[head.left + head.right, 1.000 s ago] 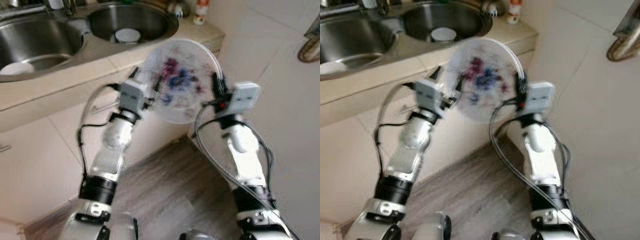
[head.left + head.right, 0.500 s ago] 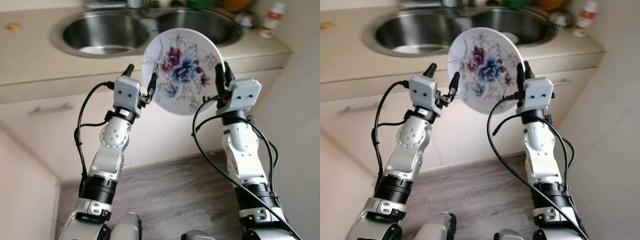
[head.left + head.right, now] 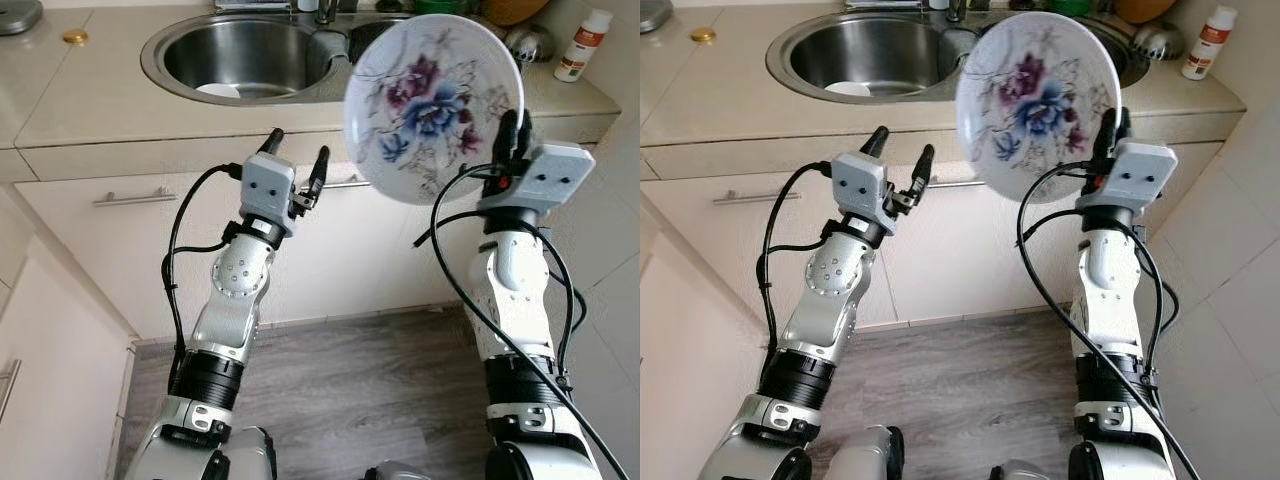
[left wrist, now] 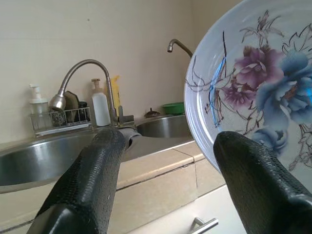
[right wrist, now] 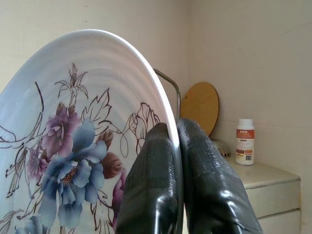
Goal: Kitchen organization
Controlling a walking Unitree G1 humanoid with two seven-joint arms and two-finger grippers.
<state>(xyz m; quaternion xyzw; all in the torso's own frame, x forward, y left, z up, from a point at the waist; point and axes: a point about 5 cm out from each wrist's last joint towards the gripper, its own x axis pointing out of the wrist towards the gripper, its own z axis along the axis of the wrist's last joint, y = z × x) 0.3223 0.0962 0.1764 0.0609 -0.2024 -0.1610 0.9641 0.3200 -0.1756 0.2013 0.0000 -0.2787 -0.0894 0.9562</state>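
Porcelain plate: floral, upright, upper right of frame, before the sink.
Right gripper: pinching its rim edge.
Left gripper: spread wide, empty, beside plate.
Risk: single-edge pinch may let it slip and shatter.

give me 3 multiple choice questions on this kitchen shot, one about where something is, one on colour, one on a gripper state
1. Where is the orange-labelled white bottle?
A. on the counter's far right corner
B. inside the left sink basin
C. on the floor

2. What colours are the flowers on the plate?
A. yellow and green
B. purple and blue
C. red and black

3. What is the left gripper doing?
A. clamped on the plate
C. holding the bottle
B. open, holding nothing

Answers:
1. A, it stands on the counter right of the sinks.
2. B, purple and blue blooms show on the plate's face.
3. B, its fingers are spread apart beside the plate, while the right gripper pinches the rim.
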